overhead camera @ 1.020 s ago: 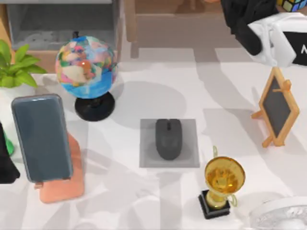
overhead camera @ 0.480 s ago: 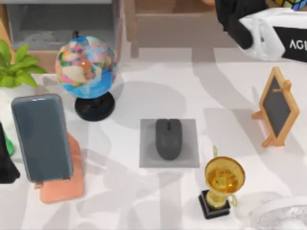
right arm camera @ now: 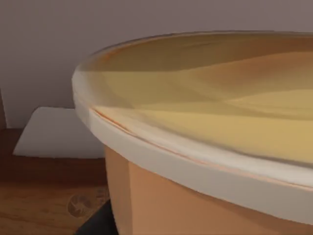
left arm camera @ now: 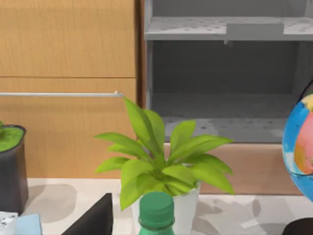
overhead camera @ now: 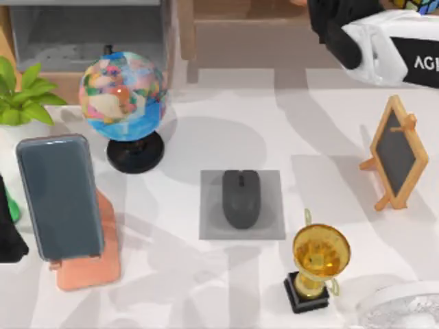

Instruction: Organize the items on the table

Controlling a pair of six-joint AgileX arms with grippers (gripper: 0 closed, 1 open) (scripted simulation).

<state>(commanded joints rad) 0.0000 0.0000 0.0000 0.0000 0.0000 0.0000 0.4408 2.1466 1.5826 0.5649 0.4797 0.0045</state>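
Mouse (overhead camera: 241, 199) and smartphone (overhead camera: 60, 197) are both sitting where they belong, by the look of it. Neither gripper's jaws can be judged as wide or narrow from these views. The right arm (overhead camera: 384, 42) hangs over the desk's far right corner, up by the wooden shelf unit (overhead camera: 233, 34), and compared with a second ago it has shifted slightly left, away from that corner, then barely moved in the last half second. Its wrist camera looks close at the pale rim of a tan bowl (right arm camera: 195, 147) on a wooden surface. The left arm shows as a dark shape at the desk's left edge (overhead camera: 8, 236), parked beside the phone.

Moving outward: the dark-grey mouse lies centred on a grey mat (overhead camera: 242, 204) in the middle of the white desk (overhead camera: 206, 137). The blue-grey phone leans on an orange stand (overhead camera: 92, 264) near the left edge, unmoved across the second. Around them stand a globe (overhead camera: 123, 96), a leafy plant (overhead camera: 20, 96), a gold trophy (overhead camera: 319, 259) and a small chalkboard easel (overhead camera: 396, 152).

My read: nothing is being carried and the right arm is nearly still, so the tidying looks finished.
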